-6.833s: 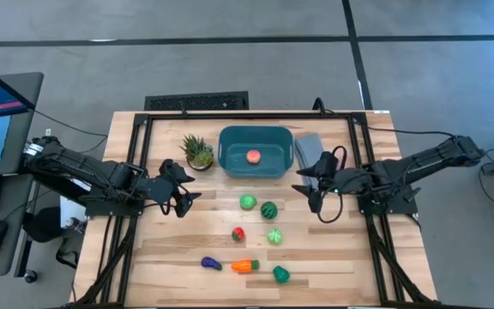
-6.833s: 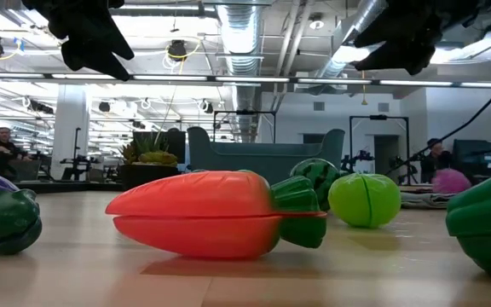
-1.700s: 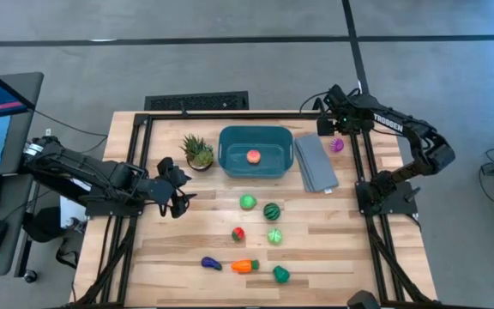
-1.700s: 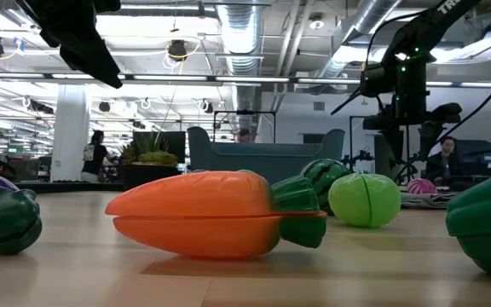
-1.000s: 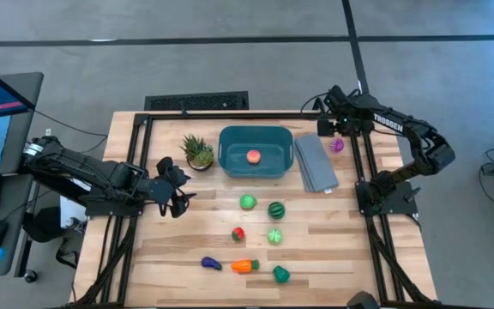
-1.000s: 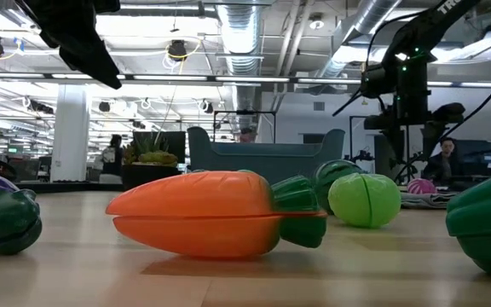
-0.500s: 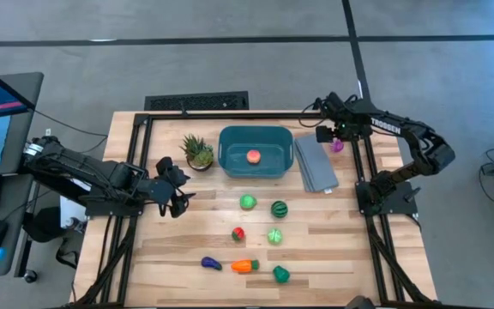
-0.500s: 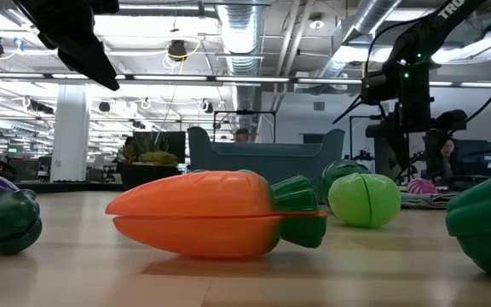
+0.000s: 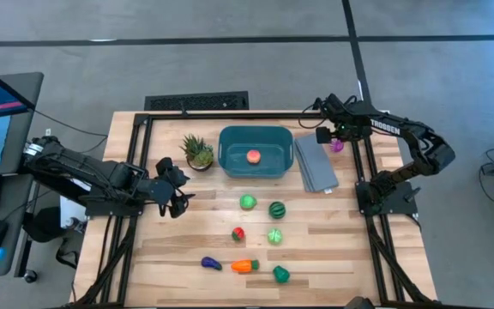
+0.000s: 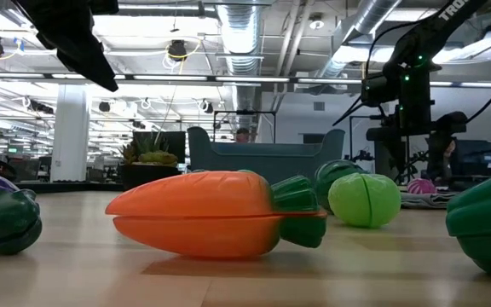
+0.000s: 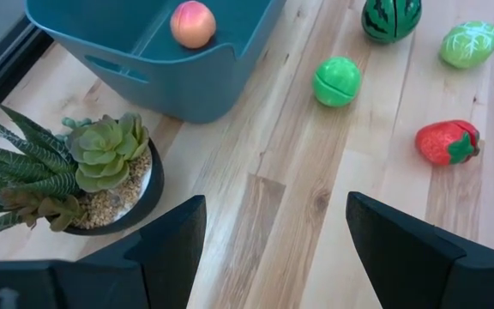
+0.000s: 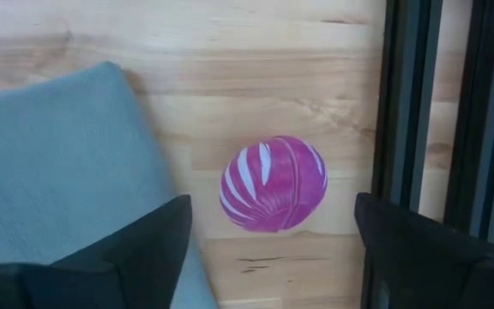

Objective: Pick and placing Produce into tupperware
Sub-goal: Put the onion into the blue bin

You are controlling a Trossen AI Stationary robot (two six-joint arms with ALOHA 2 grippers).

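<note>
Right end effector (image 12: 268, 227): fingers spread wide, empty, over the magenta white-striped ball (image 12: 274, 184) beside the folded grey cloth.
Left end effector (image 11: 273, 245): parted, empty.
Change: right fingers have widened.

- The tupperware (image 9: 255, 152) is teal-blue; the peach (image 9: 253, 156) inside is pink-orange.
- Magenta piece (image 12: 274, 184): magenta with white curved stripes.
- Watermelon (image 9: 277, 209): dark green, striped.
- Strawberry (image 11: 446, 142): red, green cap.
- Carrot (image 10: 216, 213): orange, green top.
- Eggplant (image 9: 211, 263): purple.
- Cloth (image 9: 314, 163): grey.
- Counter (image 9: 195, 236): pale wood.
</note>
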